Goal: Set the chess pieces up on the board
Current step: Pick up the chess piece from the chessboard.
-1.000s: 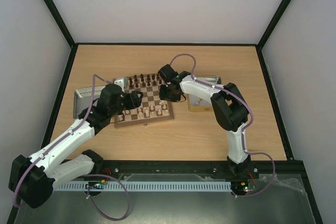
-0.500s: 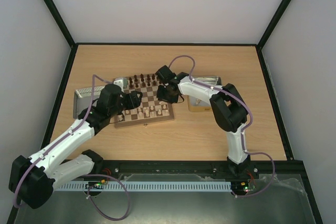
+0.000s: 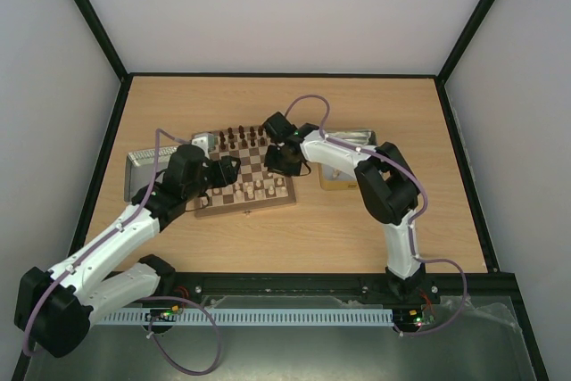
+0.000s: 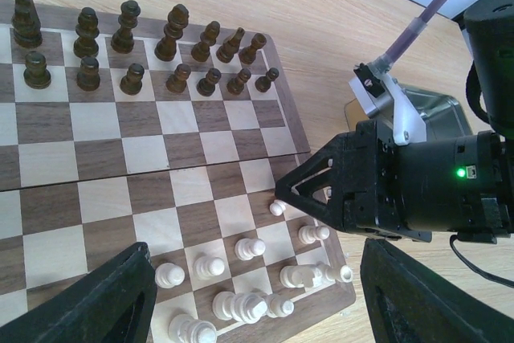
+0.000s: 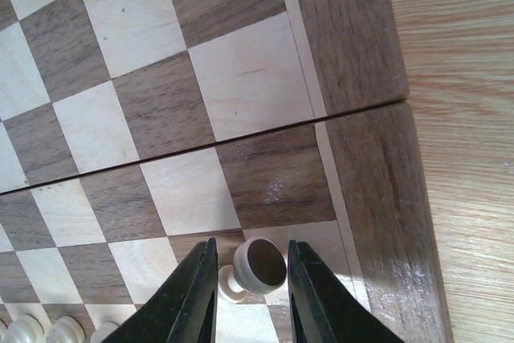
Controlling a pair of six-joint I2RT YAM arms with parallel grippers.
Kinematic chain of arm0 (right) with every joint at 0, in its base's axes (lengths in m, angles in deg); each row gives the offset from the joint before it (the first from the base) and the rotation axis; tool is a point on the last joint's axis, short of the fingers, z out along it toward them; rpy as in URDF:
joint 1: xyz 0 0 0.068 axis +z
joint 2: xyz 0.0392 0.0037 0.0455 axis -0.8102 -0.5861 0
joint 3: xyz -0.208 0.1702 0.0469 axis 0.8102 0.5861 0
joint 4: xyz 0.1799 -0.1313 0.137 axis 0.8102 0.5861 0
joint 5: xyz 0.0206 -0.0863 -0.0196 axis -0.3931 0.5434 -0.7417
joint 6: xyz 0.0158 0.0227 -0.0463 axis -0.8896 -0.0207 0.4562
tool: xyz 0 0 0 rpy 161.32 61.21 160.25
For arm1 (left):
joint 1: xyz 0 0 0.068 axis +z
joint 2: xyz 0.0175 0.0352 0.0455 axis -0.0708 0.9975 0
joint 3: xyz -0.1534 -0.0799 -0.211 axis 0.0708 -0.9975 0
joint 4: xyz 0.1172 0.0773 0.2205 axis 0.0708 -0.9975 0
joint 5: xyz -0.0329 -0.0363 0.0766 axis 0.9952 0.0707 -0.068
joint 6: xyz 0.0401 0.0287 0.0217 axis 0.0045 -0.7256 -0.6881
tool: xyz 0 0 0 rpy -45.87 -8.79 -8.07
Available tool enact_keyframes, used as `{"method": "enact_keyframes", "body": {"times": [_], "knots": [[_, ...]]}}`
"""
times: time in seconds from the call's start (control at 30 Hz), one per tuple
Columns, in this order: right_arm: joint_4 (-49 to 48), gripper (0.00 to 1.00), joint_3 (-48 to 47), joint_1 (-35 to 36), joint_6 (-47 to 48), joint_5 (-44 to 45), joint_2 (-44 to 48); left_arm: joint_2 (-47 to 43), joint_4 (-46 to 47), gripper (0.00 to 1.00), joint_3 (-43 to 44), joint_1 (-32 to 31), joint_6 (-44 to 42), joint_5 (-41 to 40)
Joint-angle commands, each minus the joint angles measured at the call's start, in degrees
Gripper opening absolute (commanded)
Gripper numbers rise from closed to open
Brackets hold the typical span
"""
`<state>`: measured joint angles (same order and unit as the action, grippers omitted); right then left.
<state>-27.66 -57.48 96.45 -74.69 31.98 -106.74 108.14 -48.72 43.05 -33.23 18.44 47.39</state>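
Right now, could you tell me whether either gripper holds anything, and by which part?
The right gripper brackets a small cream wooden pawn at its round base; firm clamping cannot be told. The left gripper holds nothing.

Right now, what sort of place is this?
Probably a robotics test cell: two white-and-black robot arms bolted to a light wooden table, plain white walls in black framing, and a checkered wooden chessboard.

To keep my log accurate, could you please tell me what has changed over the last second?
The right gripper, pinching a cream pawn, moved a little left, further over the board. The left gripper, open over the board's left side, barely moved, and the other pieces stayed where they were.
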Motion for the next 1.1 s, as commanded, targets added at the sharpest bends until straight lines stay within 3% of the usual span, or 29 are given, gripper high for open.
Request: {"method": "enact_keyframes", "body": {"times": [0.0,0.27,0.57,1.07], "knots": [[3.0,0.24,-2.2,1.0,1.5,3.1,-1.7,-0.8,0.7,0.72,-0.8,0.5,-0.5,-0.3],[2.1,0.11,-2.6,1.3,1.0,5.1,-3.2,-0.7,1.1,0.72,-1.3,0.5,-0.5,0.1],[-6.9,0.07,-0.3,1.1,-3.5,3.0,-0.4,-0.8,6.6,0.72,-4.5,0.5,0.6,3.8],[-29.3,0.09,15.0,-2.4,-18.0,-15.0,14.0,6.3,26.6,0.72,-9.3,0.7,4.3,11.5]]}}
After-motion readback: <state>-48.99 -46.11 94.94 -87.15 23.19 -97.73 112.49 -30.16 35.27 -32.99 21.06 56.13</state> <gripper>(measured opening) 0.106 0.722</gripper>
